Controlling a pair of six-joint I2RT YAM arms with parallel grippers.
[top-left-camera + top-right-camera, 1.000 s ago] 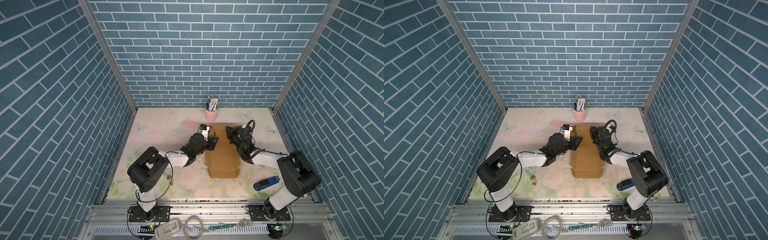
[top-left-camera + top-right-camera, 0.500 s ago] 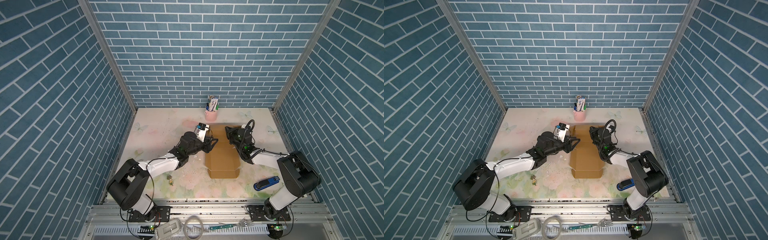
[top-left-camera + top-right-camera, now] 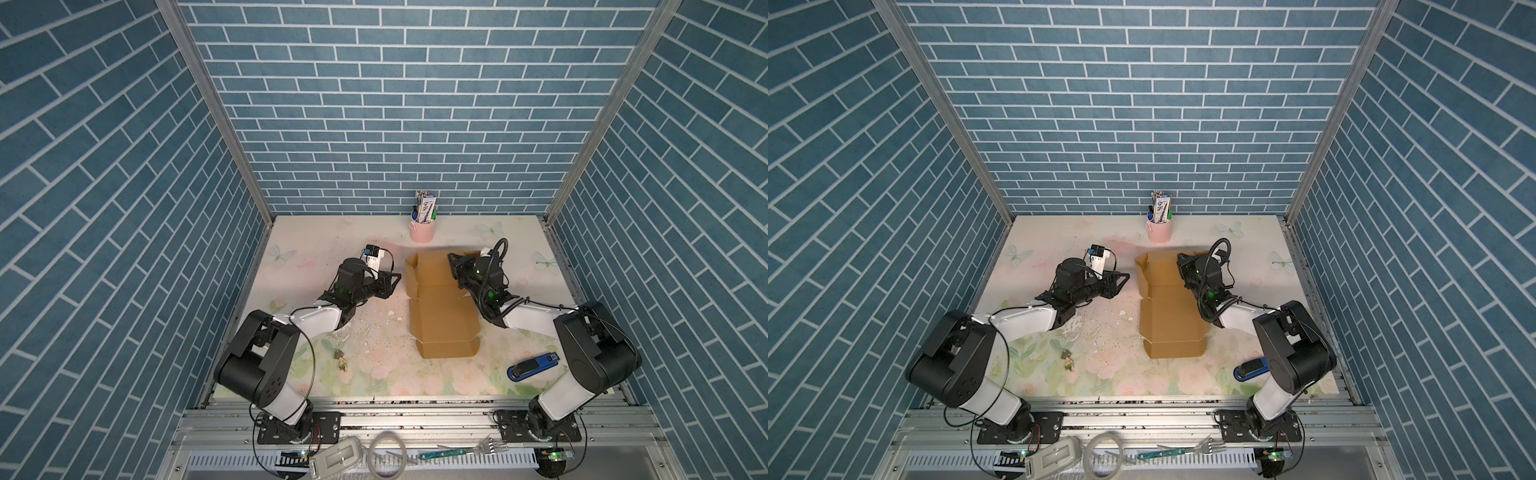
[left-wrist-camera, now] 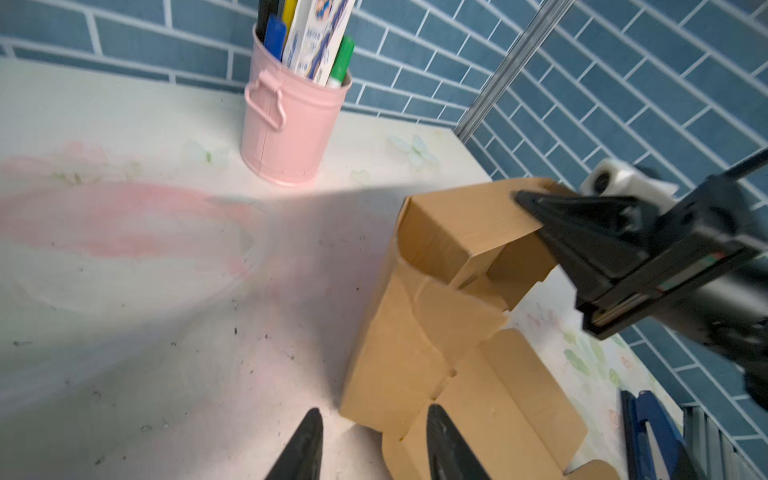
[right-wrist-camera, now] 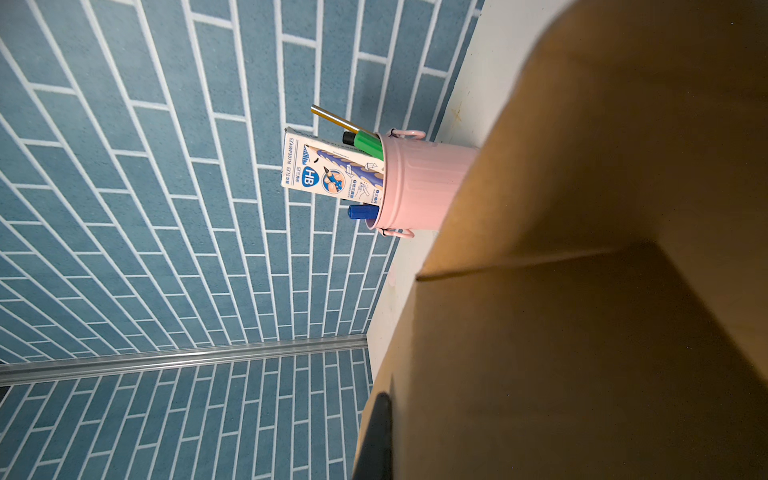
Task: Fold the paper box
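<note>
Your right gripper [image 3: 452, 258] pinches the box [image 3: 440, 324] wall; your left gripper [image 3: 395, 284] hangs open, empty, just beside it. Tug unevenly and the unsupported left wall may spring flat.

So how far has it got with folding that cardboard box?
Partway. The far end of the cardboard box already has its left wall standing. The right gripper is shut on the box's far right edge; the left gripper hovers open beside the box, not touching. The near lid panel lies flat, not yet closed over.
</note>
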